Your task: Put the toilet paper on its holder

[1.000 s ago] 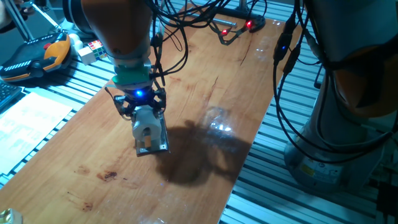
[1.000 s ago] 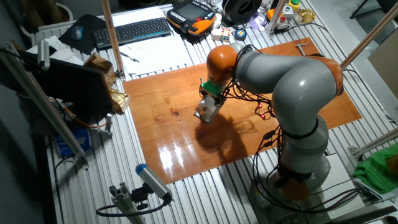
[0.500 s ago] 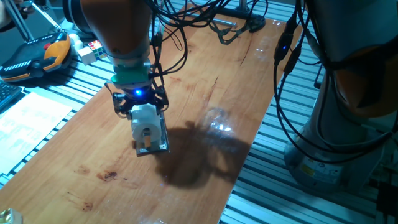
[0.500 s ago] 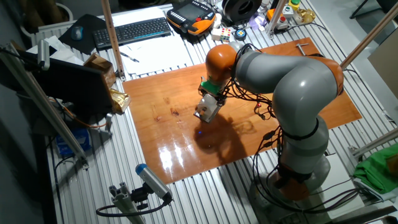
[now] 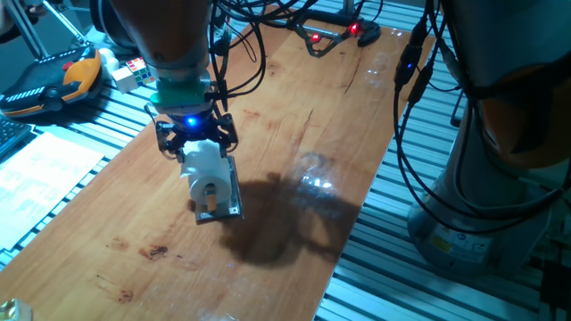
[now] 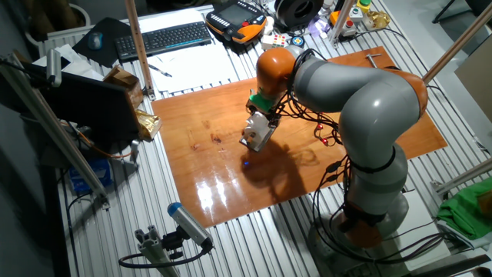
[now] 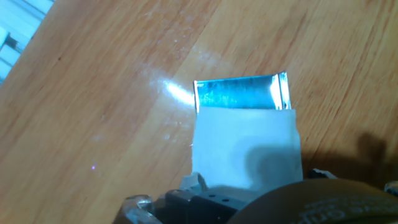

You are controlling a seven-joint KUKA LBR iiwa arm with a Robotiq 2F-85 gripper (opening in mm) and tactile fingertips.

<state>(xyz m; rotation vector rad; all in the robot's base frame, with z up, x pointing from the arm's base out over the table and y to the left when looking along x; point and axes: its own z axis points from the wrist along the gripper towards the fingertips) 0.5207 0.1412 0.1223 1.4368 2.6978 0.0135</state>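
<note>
Your toilet paper (image 5: 205, 171) sits on the holder (image 5: 219, 203) on the wooden table (image 5: 294, 134), so little seems left; whether the gripper (image 5: 194, 147) just above pinches it, I cannot tell.

Arm bent low over table, tool (image 5: 194, 147) pointing down, fingers spread.
</note>
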